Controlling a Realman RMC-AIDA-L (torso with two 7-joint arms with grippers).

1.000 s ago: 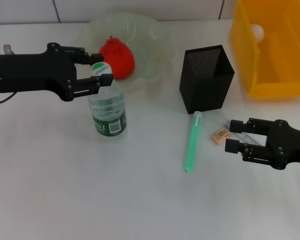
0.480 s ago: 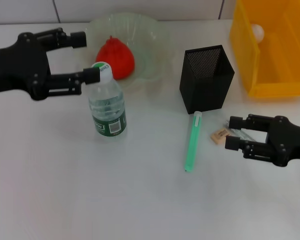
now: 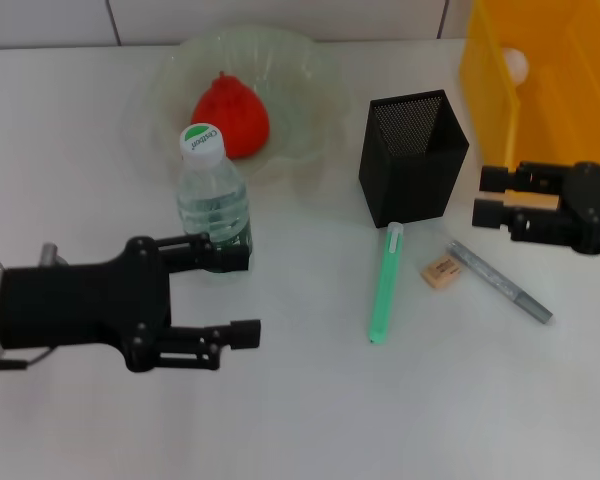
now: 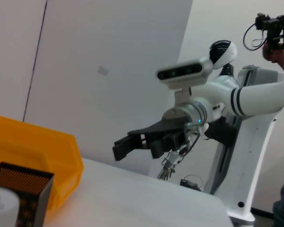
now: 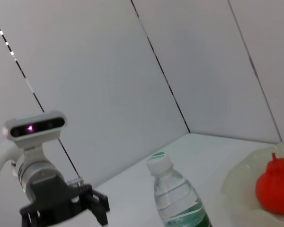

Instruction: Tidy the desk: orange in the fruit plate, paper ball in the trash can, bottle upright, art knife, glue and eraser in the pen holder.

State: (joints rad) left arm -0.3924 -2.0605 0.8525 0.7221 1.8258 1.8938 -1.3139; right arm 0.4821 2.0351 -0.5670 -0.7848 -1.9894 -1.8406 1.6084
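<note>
Both arms have shifted since the earlier frames: the left gripper has left the bottle cap and moved across to the near-left of the desk, and the right gripper has risen from beside the eraser to the front wall of the trash can.

Desk: white tabletop, carries all items.
Trash can: yellow bin, far right; paper ball lies inside, against its left wall.
Fruit plate: pale-green scalloped bowl, far centre-left; orange rests in it.
Left gripper: fingers spread wide, holding nothing; the far finger is high above the desk, overlapping the foot of the bottle in the head view, contact not discernible.
Right gripper: fingers parted, empty, level with the bin's lower front wall.
Pen holder: black mesh box, upright, centre, between plate and bin.
Bottle: upright, white cap on, just in front of the plate.
Green pen-shaped item: flat on the desk, in front of the pen holder.
Grey pen-shaped item: flat, slanted, right of the eraser.
Eraser: tan block, between the two pen-shaped items.
</note>
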